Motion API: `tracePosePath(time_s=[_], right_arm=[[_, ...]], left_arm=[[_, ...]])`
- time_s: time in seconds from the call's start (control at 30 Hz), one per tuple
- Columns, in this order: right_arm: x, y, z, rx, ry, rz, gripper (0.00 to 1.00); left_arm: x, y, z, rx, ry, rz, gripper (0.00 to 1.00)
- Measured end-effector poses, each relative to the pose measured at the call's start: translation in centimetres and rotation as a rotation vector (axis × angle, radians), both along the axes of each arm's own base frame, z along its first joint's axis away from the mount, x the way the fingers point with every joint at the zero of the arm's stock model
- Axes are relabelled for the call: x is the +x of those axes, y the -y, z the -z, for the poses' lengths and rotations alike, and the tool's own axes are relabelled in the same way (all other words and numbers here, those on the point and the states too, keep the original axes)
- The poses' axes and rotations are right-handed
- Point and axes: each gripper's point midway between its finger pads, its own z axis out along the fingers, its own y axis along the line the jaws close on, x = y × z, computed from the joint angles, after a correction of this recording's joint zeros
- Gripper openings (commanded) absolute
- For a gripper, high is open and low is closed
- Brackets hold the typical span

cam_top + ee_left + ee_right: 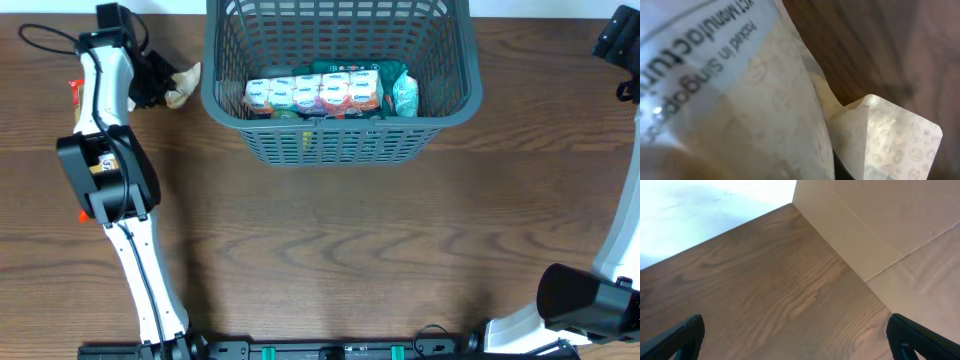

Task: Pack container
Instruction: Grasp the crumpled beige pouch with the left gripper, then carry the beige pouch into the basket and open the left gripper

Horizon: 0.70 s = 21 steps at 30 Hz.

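A dark brown wood-grain table [330,230] is carrying everything. In the right wrist view it is meeting a pale beige wall [880,225] at a corner, with a bright washed-out patch lying beyond the fingers to the left.

Only the overhead view is showing the container [340,140]. It is standing at the far middle of the table, just to the right of the left gripper [160,85] and well off to the left of the right arm. Its mouth is facing straight up and its near slotted wall is running left to right; the far end is being cut off by the frame edge, so its full long axis cannot be told. Inside, against the near wall, a row of white-lidded cups [315,92] is lying left to right with a green packet [405,90] at its right end.

The left gripper is clamping shut on a cream pouch [185,85] lying on the table beside the container. Its wrist view is showing that pouch [765,110], pressed close, with printed lettering; the fingers themselves are hidden there.

The right gripper [800,337] is standing wide apart over bare wood, with nothing lying between its dark fingertips [685,335].
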Motion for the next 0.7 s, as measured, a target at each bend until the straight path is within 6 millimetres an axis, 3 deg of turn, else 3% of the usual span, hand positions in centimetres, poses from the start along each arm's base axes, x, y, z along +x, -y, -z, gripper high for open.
tracePosePath(time_s=[0.1, 0.2, 0.27, 0.4, 0.47, 0.57, 0.63, 0.7], right_arm=[[0.0, 0.0, 0.0, 0.0, 0.0, 0.0, 0.99], [0.0, 0.0, 0.0, 0.0, 0.0, 0.0, 0.99], [0.0, 0.0, 0.0, 0.0, 0.0, 0.0, 0.99], [0.0, 0.0, 0.0, 0.0, 0.0, 0.0, 0.99], [0.0, 0.0, 0.0, 0.0, 0.001, 0.0, 0.99], [0.0, 0.0, 0.0, 0.0, 0.0, 0.0, 0.99], [0.0, 0.0, 0.0, 0.0, 0.0, 0.0, 0.99], [0.0, 0.0, 0.0, 0.0, 0.0, 0.0, 0.99]], left_arm=[[0.2, -0.6, -2.2, -0.002, 0.049, -0.001, 0.06], [1.0, -1.5, -7.6, 0.021, 0.171, -0.005, 0.06], [1.5, -2.2, -13.0, 0.054, 0.296, -0.009, 0.06], [0.3, -1.5, -26.5, 0.123, 0.587, 0.037, 0.06], [-1.5, 0.4, -33.3, 0.149, 0.738, 0.108, 0.06], [-4.5, 4.5, -40.2, 0.157, 0.904, 0.251, 0.06], [-6.5, 8.2, -43.3, 0.137, 0.989, 0.372, 0.06], [-8.2, 12.1, -44.9, 0.096, 1.044, 0.497, 0.06]])
